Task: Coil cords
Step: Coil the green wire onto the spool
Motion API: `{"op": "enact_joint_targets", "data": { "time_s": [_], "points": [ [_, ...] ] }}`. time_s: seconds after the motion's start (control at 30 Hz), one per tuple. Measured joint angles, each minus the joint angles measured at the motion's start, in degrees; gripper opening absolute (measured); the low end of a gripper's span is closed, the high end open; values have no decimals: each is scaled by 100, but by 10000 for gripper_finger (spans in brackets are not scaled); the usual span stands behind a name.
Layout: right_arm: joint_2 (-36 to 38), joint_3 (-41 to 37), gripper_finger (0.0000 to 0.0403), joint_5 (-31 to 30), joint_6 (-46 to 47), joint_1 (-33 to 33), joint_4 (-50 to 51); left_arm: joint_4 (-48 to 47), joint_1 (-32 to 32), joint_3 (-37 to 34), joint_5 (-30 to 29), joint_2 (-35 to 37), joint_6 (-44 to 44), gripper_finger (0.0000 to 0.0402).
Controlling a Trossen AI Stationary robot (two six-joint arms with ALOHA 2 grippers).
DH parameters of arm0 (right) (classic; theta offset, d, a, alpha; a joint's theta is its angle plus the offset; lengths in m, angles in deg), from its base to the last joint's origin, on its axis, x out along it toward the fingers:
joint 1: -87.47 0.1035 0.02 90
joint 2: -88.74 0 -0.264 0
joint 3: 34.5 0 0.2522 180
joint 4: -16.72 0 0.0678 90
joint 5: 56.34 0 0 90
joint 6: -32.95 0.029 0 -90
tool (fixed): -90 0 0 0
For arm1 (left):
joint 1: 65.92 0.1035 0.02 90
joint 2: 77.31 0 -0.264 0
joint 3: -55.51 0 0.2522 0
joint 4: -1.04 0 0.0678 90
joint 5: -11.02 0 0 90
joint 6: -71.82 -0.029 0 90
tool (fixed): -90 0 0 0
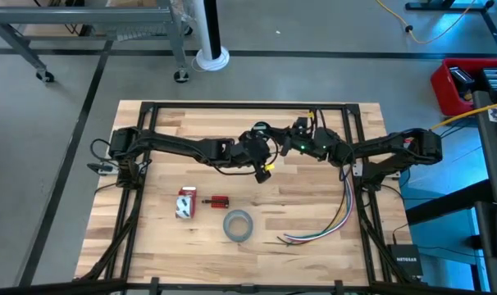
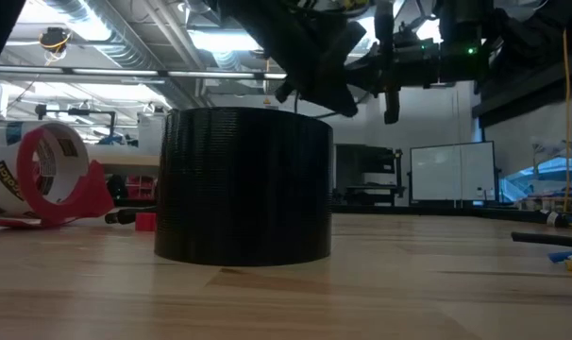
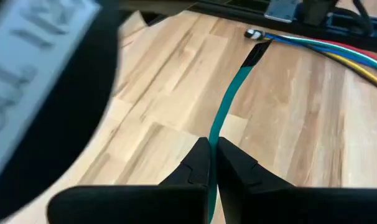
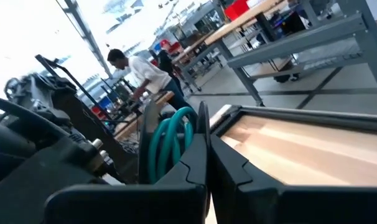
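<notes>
Nearest you, in the left wrist view, the left gripper (image 3: 212, 163) has its jaws pressed together on the cord (image 3: 224, 109), a teal strand that runs out from between the fingertips across the table (image 3: 163, 99) toward a dark plug end. Seen from above, that gripper (image 1: 262, 161) hangs over the middle of the table, close to the right gripper (image 1: 302, 141). In the right wrist view, the right gripper (image 4: 206, 163) has its jaws together too, with the cord's teal loops (image 4: 170, 142) bunched just beside its fingers; you cannot tell whether they are pinched or merely hung there.

To wind well, keep the left pinch firm and the strand lightly taut, and lay each turn beside the last so the loops match. Move slowly: a slack strand would likely slip or tangle.

Farther off lie the tape roll (image 1: 238, 225) and the coloured wires (image 1: 326, 225); stay clear of them. Beyond the table a person (image 4: 145, 71) bends over a bench.
</notes>
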Motion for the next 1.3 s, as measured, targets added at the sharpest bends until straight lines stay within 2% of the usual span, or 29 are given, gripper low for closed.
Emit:
{"op": "enact_joint_targets", "data": {
  "time_s": [0.23, 0.47, 0.63, 0.8, 1.07, 1.3],
  "points": [
    [13, 13, 5, 8, 10, 0, 241, 187, -7, -13, 164, 49, -75, 2],
    [13, 7, 5, -47, -46, 0, 376, 227, -16, -13, 889, 121, 110, 2],
    [11, 7, 5, -53, -65, 2, 434, 211, -71, -13, 975, 142, 155, 2],
    [5, 7, 5, -61, -75, 4, 466, -39, -62, -11, 903, 201, 206, 1],
    [-9, -7, 5, -88, -140, 0, 588, -759, -62, 25, 183, 384, 91, 1],
    [-11, -7, 5, -86, -104, 0, 637, -795, -60, 13, 114, 469, 213, 1]
  ]
}}
